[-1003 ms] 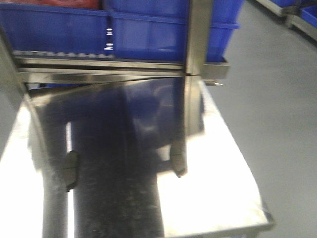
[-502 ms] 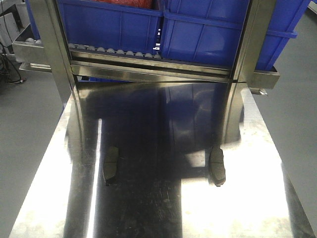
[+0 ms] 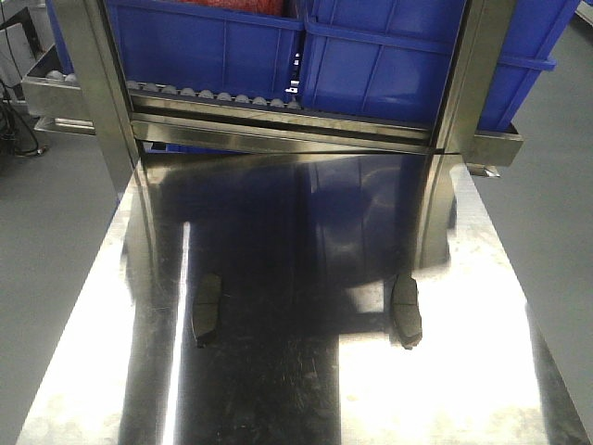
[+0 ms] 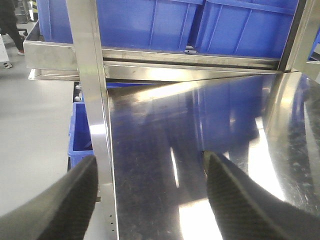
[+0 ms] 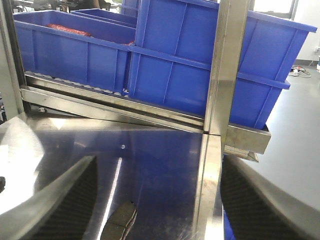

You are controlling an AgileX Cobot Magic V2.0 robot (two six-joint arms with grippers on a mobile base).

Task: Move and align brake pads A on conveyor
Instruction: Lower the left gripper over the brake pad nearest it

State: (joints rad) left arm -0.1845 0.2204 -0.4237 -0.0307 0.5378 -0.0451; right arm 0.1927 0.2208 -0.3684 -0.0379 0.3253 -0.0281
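- Two dark grey, curved, flat brake pads (image 3: 206,309); both lie on the table, clear of the open right fingers (image 5: 60,200).
- Empty left fingers (image 4: 240,200) stand open too.
- Likely stiff, heavy: pinch across mid-width.

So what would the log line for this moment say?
left gripper open, empty | right gripper open, empty | two brake pads lying apart on steel table | conveyor not in view

Shiny steel tabletop (image 3: 445,389), blue bins (image 3: 204,46) on roller rack (image 3: 213,96), grey floor (image 3: 46,241)
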